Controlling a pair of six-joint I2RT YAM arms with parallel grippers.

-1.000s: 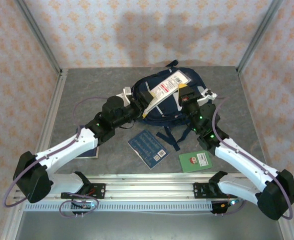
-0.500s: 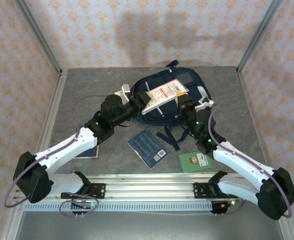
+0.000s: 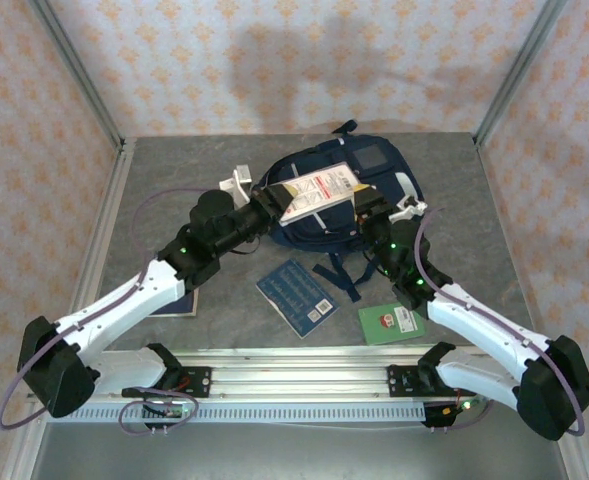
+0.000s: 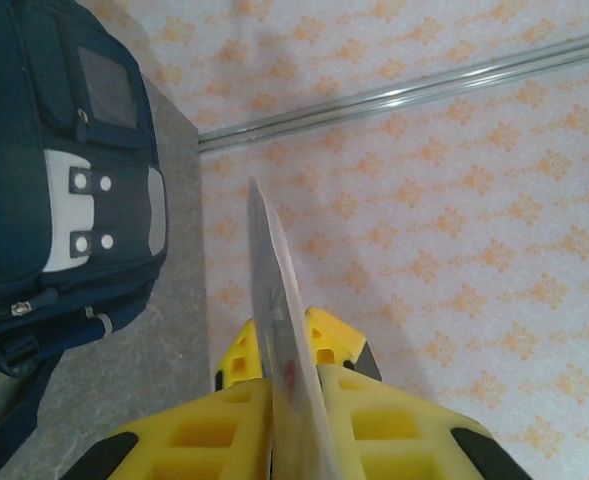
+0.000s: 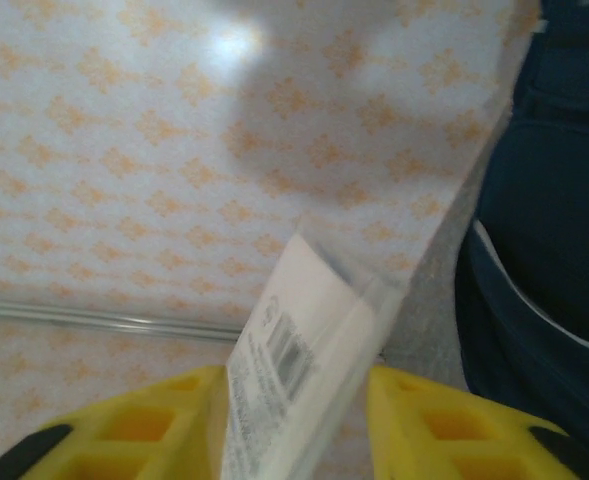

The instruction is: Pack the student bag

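So the large navy-blue fabric backpack is parked at the back middle of the grey bench, front patches up, straps trailing toward the arms. A flat white plastic-wrapped packet with a red label is held over it. One edge is clamped tight in the left gripper, seen edge-on from the left wrist. The right gripper is parted, the packet's other end between its yellow fingers, not pinched as far as can be seen. A blue booklet and a green card can be seen lying nearer the arms.
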